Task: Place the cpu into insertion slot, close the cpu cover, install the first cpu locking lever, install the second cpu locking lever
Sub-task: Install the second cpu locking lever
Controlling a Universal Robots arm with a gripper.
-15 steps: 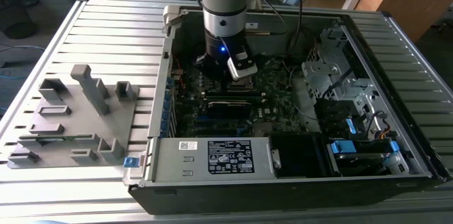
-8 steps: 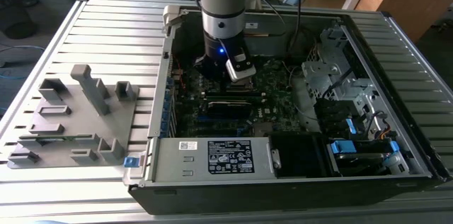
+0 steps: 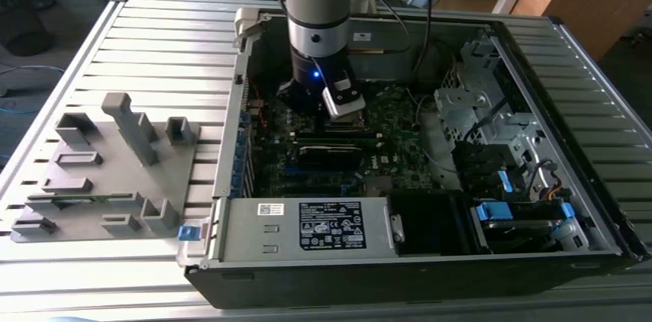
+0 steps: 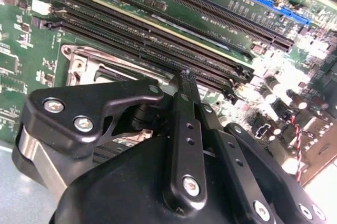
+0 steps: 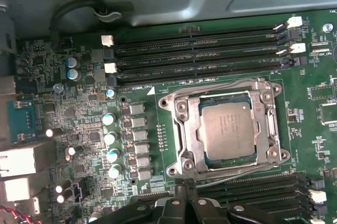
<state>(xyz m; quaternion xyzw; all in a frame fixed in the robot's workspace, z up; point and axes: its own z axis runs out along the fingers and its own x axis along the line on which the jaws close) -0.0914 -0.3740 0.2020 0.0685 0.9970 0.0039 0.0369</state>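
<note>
In the first wrist view the cpu [image 5: 227, 129] lies flat in the insertion slot [image 5: 179, 167], its dull silver top showing through the window of the cpu cover [image 5: 192, 129]. The cover is down over the chip. Thin wire locking levers run along two sides of the socket [image 5: 210, 90], [image 5: 239, 167]. My gripper [image 5: 185, 184] is shut with nothing between its fingertips, and it hovers just off one corner of the socket. In the second wrist view the gripper [image 4: 185, 77] has its joined tips beside the socket's metal frame [image 4: 87, 66]. In the exterior view the gripper [image 3: 338, 111] hangs over the motherboard.
Long black memory slots [image 5: 200, 50] flank the socket on both sides [image 5: 263, 187]. Upright capacitors [image 5: 109, 137] stand beside it. The open computer case [image 3: 570, 146] walls in the board, with its power supply [image 3: 305, 227] at the front. A grey fixture tray [image 3: 102, 169] sits on the slatted table.
</note>
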